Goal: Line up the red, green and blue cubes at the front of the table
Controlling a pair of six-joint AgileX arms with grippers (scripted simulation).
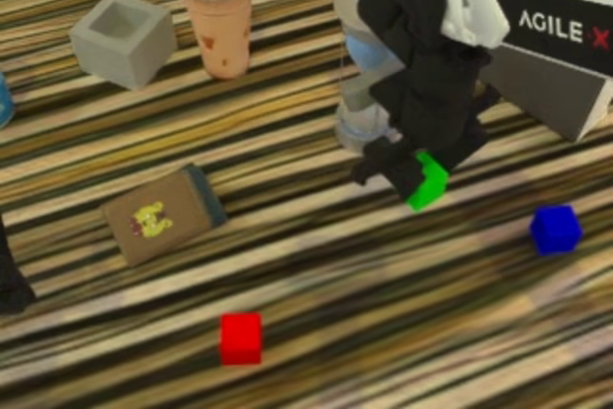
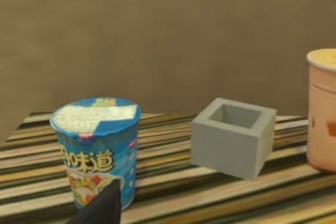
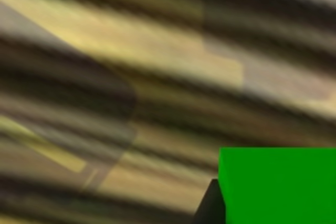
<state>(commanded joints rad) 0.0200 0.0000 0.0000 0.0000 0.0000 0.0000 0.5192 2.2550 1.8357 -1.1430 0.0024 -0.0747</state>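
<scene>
The green cube (image 1: pixel 430 185) is between the fingers of my right gripper (image 1: pixel 412 177), which is shut on it right of the table's middle. In the right wrist view the green cube (image 3: pixel 278 184) fills a corner, with one dark finger (image 3: pixel 210 205) against its side. The blue cube (image 1: pixel 556 229) sits on the striped table (image 1: pixel 316 265) at the right. Near the front, left of centre, rests the red cube (image 1: pixel 240 338). My left gripper (image 1: pixel 10 284) is parked at the table's left edge, open, with one finger (image 2: pixel 102 205) showing in its wrist view.
At the back left stand a hollow grey cube (image 1: pixel 123 37) and a tall orange cup (image 1: pixel 216 9). A blue noodle cup (image 2: pixel 96 148) is at the far left edge. A tan block (image 1: pixel 161 215) lies left of centre. A glass object (image 1: pixel 362 93) stands behind my right gripper.
</scene>
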